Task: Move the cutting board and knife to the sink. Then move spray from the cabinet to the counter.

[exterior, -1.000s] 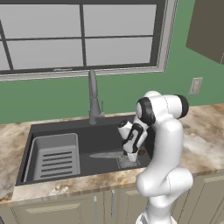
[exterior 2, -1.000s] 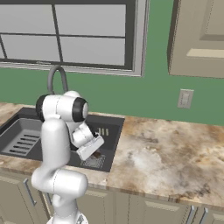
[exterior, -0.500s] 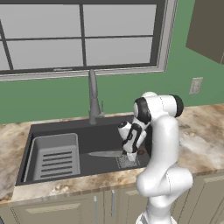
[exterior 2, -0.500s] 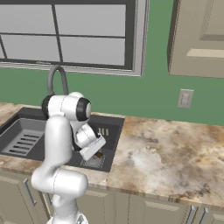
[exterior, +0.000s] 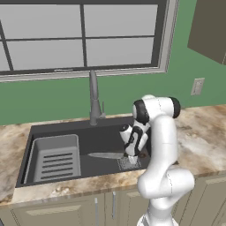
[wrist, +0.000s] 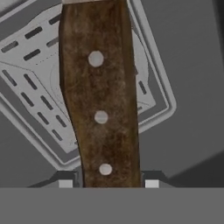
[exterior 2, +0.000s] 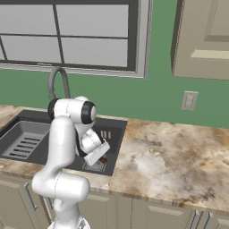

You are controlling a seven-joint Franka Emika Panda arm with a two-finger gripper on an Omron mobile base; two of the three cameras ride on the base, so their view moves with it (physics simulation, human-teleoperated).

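The knife (wrist: 101,94) is held by its handle in the gripper (wrist: 108,183), low over the sink (exterior: 62,132) at frame centre. Little has shifted over the last second; release is judged imminent.

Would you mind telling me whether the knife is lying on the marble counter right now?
No, the knife is down inside the dark sink basin, its blade stretched over the floor beside the ribbed rack.

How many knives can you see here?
1. The knife lies across the floor of the sink, its blade pointing toward the ribbed rack and its brown handle under the robot's gripper. The arm could hide others.
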